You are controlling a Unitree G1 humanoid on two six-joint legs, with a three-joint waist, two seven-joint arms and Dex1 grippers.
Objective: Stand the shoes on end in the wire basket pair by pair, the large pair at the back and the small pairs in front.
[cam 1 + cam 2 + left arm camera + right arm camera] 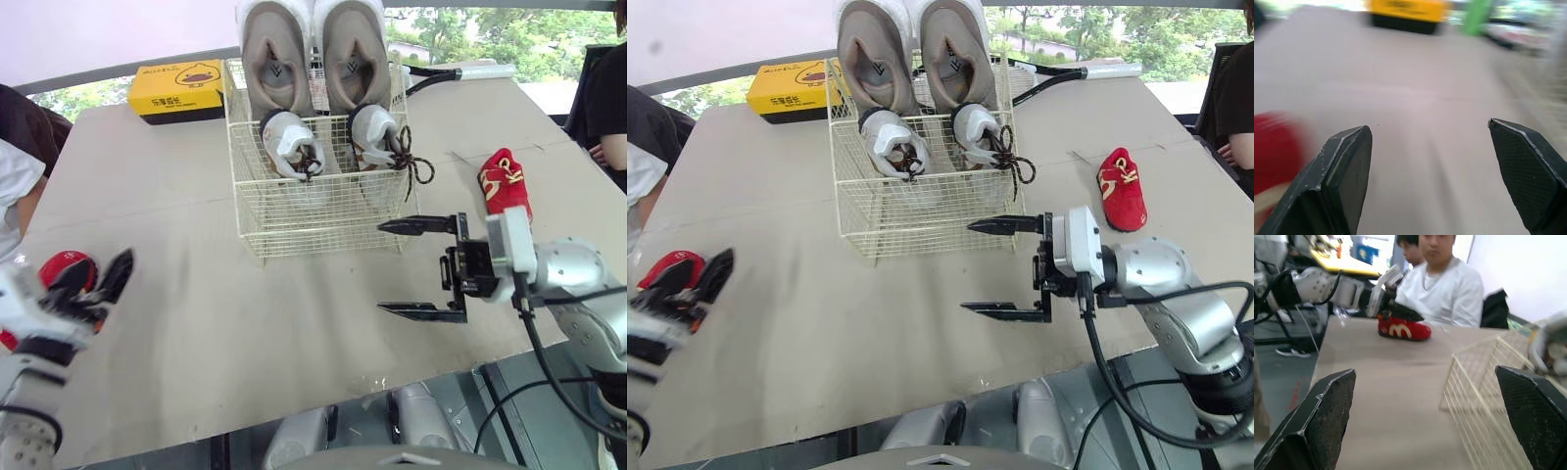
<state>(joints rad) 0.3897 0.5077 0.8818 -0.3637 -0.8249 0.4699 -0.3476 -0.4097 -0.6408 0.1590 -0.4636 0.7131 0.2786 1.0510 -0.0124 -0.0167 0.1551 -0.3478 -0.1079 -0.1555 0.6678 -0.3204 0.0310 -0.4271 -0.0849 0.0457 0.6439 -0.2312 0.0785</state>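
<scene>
You are starting the red pair | left tool (pixel 96 277) spreading wide beside red shoe (pixel 59 266) on table (pixel 196 323) | right tool (pixel 382 267) apart, empty, near basket (pixel 323 211) | next: closing squarely on shoe

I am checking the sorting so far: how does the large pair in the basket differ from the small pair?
The large pair is beige and rises above the rim of the basket; the small pair is white-grey and sits lower. The large pair stands at the back, the small pair in front. The small pair shows dark laces; the large pair shows none. Both stand on end inside it.
</scene>
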